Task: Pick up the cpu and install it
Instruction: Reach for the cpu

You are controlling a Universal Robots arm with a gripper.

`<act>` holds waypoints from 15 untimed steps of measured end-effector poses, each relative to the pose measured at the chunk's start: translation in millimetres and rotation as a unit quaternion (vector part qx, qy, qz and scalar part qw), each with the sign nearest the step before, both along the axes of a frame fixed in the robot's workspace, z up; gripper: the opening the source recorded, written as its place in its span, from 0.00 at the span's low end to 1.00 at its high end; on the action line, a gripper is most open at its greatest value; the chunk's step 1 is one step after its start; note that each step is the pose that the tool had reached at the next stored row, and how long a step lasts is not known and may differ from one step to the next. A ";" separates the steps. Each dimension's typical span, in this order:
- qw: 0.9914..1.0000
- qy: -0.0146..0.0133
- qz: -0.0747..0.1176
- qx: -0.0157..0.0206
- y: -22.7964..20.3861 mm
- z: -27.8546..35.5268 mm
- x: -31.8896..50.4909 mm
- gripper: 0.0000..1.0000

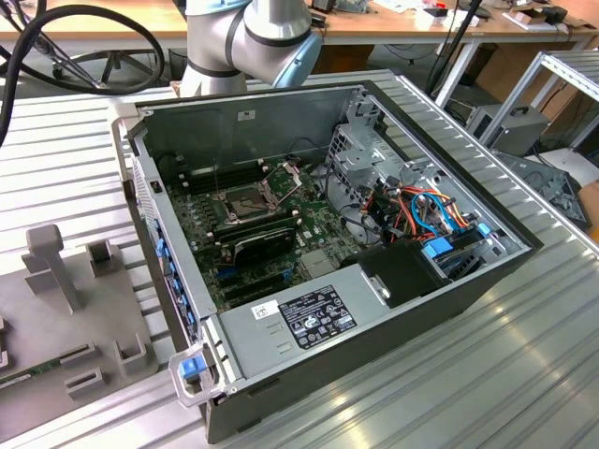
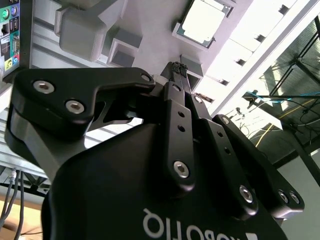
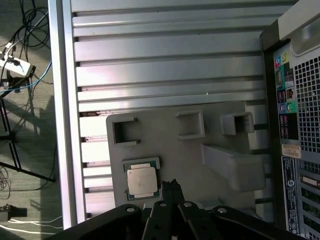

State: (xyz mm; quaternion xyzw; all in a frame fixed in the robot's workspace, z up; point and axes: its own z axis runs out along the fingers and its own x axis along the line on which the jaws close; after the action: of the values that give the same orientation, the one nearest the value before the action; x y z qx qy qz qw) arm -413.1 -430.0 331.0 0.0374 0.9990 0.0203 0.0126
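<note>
Tool (image 3: 173,184) clenched, fingertips pressed together w/ nothing between them, over the grey holder plate (image 3: 210,120) on the ribbed metal worktop (image 3: 165,60) in the first wrist view. Flat in a square pocket of that plate lies the cpu (image 3: 141,180), just beside the tool tips, ungripped. Exterior view: open PC case (image 1: 374,309) on same worktop, motherboard (image 1: 281,243) exposed.

One cpu (image 3: 140,180), one arm (image 1: 255,37), one gripper (image 3: 172,184), one grey plate (image 3: 192,156), one open case (image 1: 234,117) and one socket (image 1: 245,199) inside it are counted.
</note>
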 end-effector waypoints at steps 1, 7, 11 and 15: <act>1.000 0.000 0.000 0.000 0.0 -0.1 0.0 0.11; 1.000 0.000 0.000 0.000 -3.6 -0.6 0.0 0.11; 1.000 0.000 0.000 0.000 -4.2 -5.8 -1.7 0.11; 1.000 0.000 0.000 0.000 -4.1 -16.8 -5.2 0.11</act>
State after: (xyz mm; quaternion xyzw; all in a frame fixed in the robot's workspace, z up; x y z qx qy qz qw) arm -418.3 -434.1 314.2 0.0375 0.9990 0.0203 0.0126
